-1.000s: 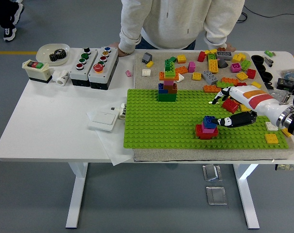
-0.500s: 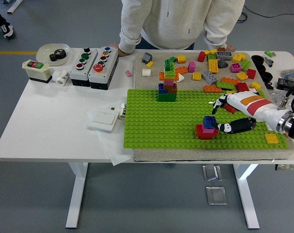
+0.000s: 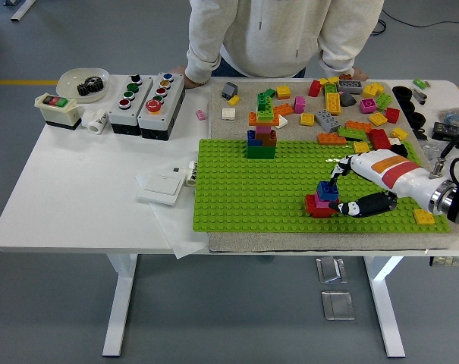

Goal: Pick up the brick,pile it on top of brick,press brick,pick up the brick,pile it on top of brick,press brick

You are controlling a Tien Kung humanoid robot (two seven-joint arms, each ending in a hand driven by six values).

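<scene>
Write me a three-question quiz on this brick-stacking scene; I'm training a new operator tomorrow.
1. True or false: the robot's right hand is at the small stack of red, pink and blue bricks.
2. What colour is the studded baseplate under it? A grey, B green, C white.
3. Fill in: the taller multicoloured brick tower stands near the baseplate's ___ edge.

Key: 1 true; 2 B; 3 far.
</scene>
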